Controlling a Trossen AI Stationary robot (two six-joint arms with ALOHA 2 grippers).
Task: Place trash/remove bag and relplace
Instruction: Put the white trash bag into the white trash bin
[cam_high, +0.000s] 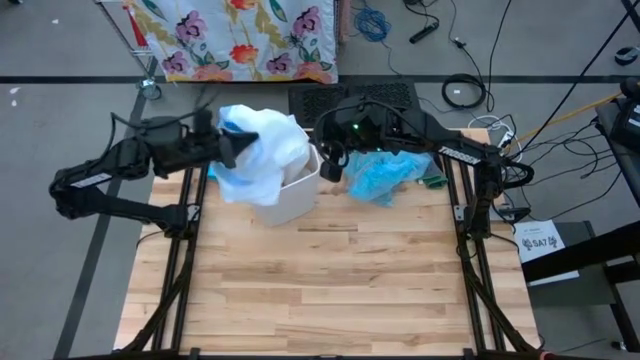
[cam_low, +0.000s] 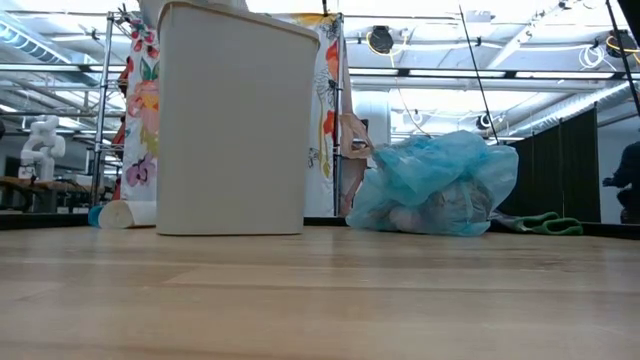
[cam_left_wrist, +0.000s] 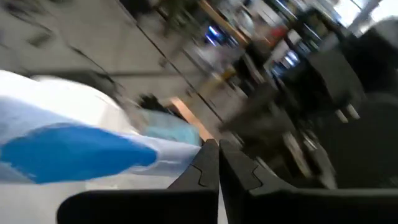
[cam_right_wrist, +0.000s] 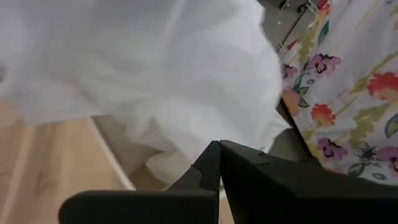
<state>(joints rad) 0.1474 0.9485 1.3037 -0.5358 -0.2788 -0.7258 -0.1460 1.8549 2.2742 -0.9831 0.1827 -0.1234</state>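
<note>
Presently the removal half of the task reads as done: the light-blue bag (cam_high: 385, 175), full and knotted-looking, lies on the desk (cam_high: 330, 280) just beside the white bin (cam_high: 295, 195), on the right arm's side, with pale trash (cam_low: 440, 212) dimly visible through its film in the low view.

The replacement white bag (cam_high: 262, 150) is draped over the bin's rim and bunched above it on the left arm's side, not yet seated inside.

The left pincer (cam_high: 240, 143) sits at the bin's far-left upper edge, fingers drawn together. Its wrist view shows white film with a blue patch running right up to the fingertips. That view is smeared, so whether film is caught between them cannot be confirmed; a pinch on the liner's hem is likely.

The right pincer (cam_high: 333, 165) hovers at the bin's right rim, between bin and blue bag, jaws closed with nothing seen in them. In its wrist view the white liner billows directly ahead, with the bin's rim below.

Governing relation: the liner lies between the two pincers, its mouth not yet spread across the bin's opening. The left arm is on the material; the right is near the opposite edge but empty. In my judgement the next move requires that right-hand edge to be taken and spread over the rim.
</note>
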